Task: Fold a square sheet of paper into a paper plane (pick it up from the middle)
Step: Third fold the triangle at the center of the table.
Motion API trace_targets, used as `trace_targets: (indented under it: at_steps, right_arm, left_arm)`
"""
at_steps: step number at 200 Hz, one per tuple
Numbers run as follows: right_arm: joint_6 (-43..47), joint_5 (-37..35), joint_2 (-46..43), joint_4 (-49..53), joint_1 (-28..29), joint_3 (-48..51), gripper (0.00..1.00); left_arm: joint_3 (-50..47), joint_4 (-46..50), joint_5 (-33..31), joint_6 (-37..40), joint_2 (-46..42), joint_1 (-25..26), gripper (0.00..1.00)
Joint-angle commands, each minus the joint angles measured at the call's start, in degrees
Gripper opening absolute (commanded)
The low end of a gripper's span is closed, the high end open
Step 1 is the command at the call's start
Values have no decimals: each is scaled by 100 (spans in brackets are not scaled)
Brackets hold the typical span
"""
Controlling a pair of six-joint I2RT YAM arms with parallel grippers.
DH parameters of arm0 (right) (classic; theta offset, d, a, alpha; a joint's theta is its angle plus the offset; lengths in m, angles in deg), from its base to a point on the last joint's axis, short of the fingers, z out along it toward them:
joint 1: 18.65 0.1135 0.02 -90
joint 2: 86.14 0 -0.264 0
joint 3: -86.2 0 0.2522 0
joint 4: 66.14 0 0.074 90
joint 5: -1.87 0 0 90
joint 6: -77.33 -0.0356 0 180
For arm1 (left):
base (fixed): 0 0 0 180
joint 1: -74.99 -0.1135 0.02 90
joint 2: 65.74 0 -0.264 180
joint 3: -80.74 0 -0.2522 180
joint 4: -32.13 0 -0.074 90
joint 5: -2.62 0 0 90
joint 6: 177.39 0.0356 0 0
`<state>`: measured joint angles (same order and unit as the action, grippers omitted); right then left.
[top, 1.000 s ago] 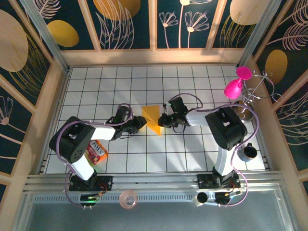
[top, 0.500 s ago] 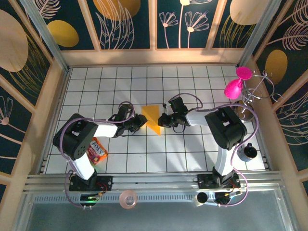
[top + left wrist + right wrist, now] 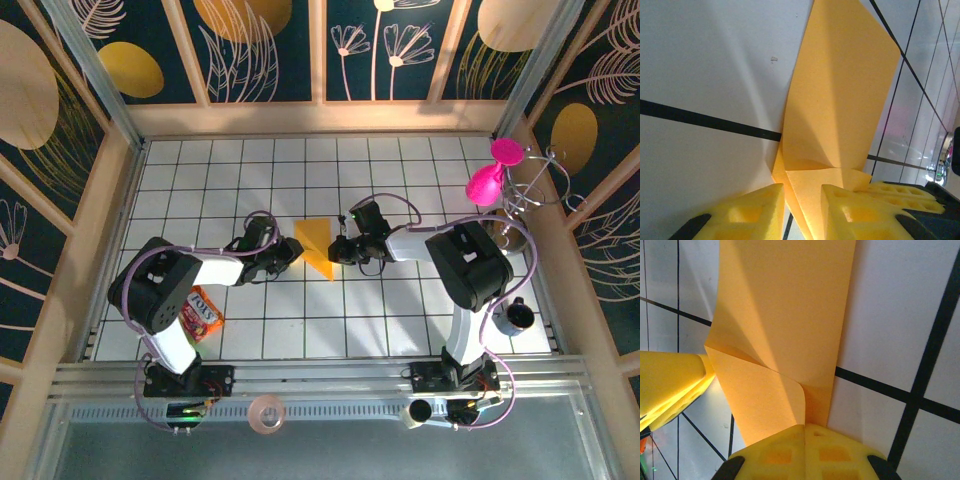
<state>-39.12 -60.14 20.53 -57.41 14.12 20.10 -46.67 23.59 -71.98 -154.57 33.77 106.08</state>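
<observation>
The orange-yellow sheet of paper (image 3: 317,245) lies partly folded into a pointed shape at the middle of the tiled table (image 3: 400,310). My left gripper (image 3: 297,252) is at its left edge. In the left wrist view a folded flap of the paper (image 3: 840,100) runs through the gap between the left gripper's (image 3: 802,192) yellow fingers, which stand a little apart. My right gripper (image 3: 336,250) is at the paper's right edge. Its fingers (image 3: 805,427) are pressed together on the paper's (image 3: 785,305) curled fold.
A snack packet (image 3: 200,312) lies by the left arm's base. A pink balloon-like figure (image 3: 487,180) on a wire stand and a dark mug (image 3: 518,316) sit at the right edge. A tape roll (image 3: 266,412) rests on the near rail.
The left gripper's jaws have narrowed around the paper flap and the left arm has shifted slightly. The right gripper and the paper have stayed put.
</observation>
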Motion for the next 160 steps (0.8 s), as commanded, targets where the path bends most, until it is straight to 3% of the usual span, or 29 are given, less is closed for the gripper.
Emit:
trace_targets:
  at_steps: [1, 84, 115, 160]
  right_arm:
    - [-50, -180, 142, 67, -48, 136, 4]
    - [-53, -188, 132, 95, -52, 118, 4]
    - [-53, -180, 51, 89, -60, 95, 8]
    - [-104, -216, -324, 176, -91, 22, 17]
  left_arm:
    - [160, -206, 244, -32, 77, -10, 24]
    - [230, -512, 780, 27, 240, -108, 23]
    - [379, -256, 827, 188, 334, -121, 23]
    - [427, -144, 783, 226, 410, -137, 11]
